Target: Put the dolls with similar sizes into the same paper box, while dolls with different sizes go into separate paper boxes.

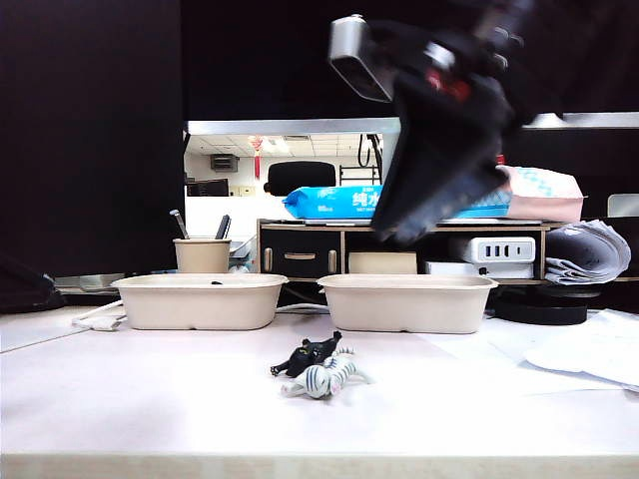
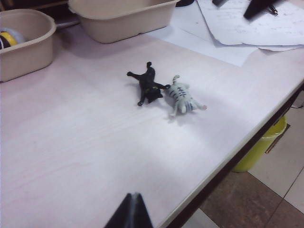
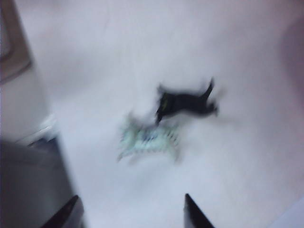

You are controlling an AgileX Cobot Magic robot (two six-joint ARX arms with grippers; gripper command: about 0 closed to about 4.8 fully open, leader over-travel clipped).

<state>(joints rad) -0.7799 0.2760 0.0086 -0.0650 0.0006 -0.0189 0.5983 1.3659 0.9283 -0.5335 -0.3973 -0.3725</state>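
Note:
Two tiny dolls lie side by side on the table's middle, in front of the boxes: a black animal (image 1: 308,356) (image 2: 148,88) (image 3: 185,103) and a striped one (image 1: 327,377) (image 2: 182,96) (image 3: 149,137). Behind them stand two beige paper boxes, the left box (image 1: 200,302) (image 2: 26,52) and the right box (image 1: 407,304) (image 2: 118,23). A yellow-and-black doll (image 2: 5,39) lies inside the left box. My right gripper (image 1: 397,232) (image 3: 129,199) hangs open and empty, high above the table in front of the right box. My left gripper (image 2: 133,196) is shut near the table's front edge, well short of the tiny dolls.
A pen cup (image 1: 202,254) stands behind the left box. A wooden drawer shelf (image 1: 300,254) carrying a blue packet (image 1: 334,203) runs along the back. Loose papers (image 1: 589,354) (image 2: 247,28) lie at the right. A yellow bin (image 2: 263,145) sits below the table edge.

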